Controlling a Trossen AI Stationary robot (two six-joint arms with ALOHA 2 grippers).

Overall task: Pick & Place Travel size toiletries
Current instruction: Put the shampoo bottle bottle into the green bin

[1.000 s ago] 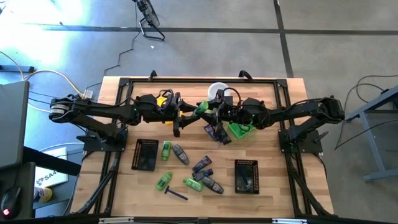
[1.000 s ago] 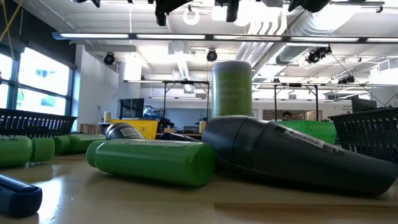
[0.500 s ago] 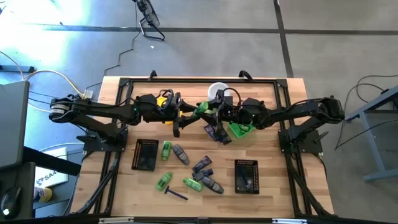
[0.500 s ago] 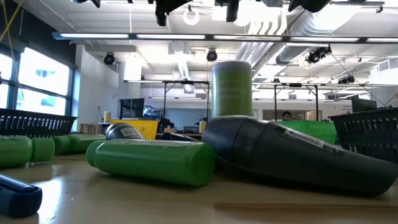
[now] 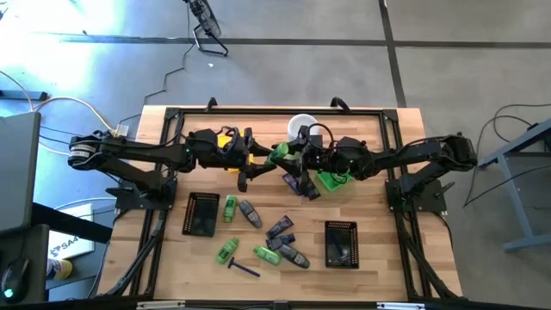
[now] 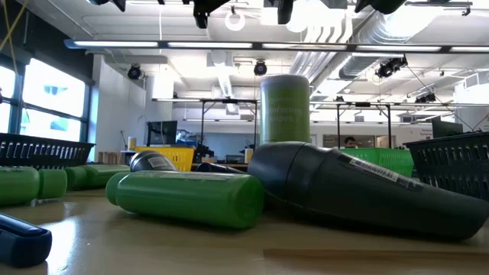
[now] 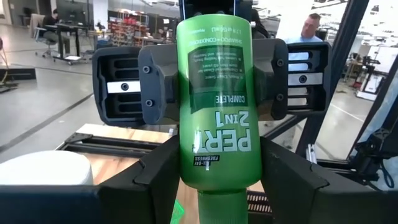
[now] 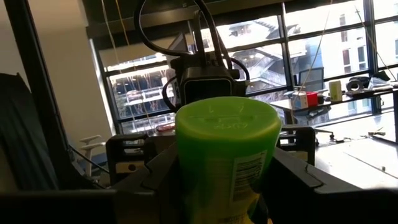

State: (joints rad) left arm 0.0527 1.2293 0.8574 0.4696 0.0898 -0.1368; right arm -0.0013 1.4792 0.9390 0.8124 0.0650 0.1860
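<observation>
Wooden planks form the table (image 5: 379, 258), where most of the travel size toiletries (image 5: 274, 243) lie loose between two black mesh trays (image 5: 201, 213), with a white-lidded canister (image 5: 300, 127) standing at the far edge and a green tray (image 5: 331, 180) near the middle. Above the table's centre the left gripper (image 5: 269, 160) and the right gripper (image 5: 291, 158) meet end to end, both with fingers pressed on the sides of one bright green shampoo bottle (image 7: 217, 106) held in the air between them. Behind the arms, the left wrist view shows a person (image 7: 310, 28) standing in the room.
</observation>
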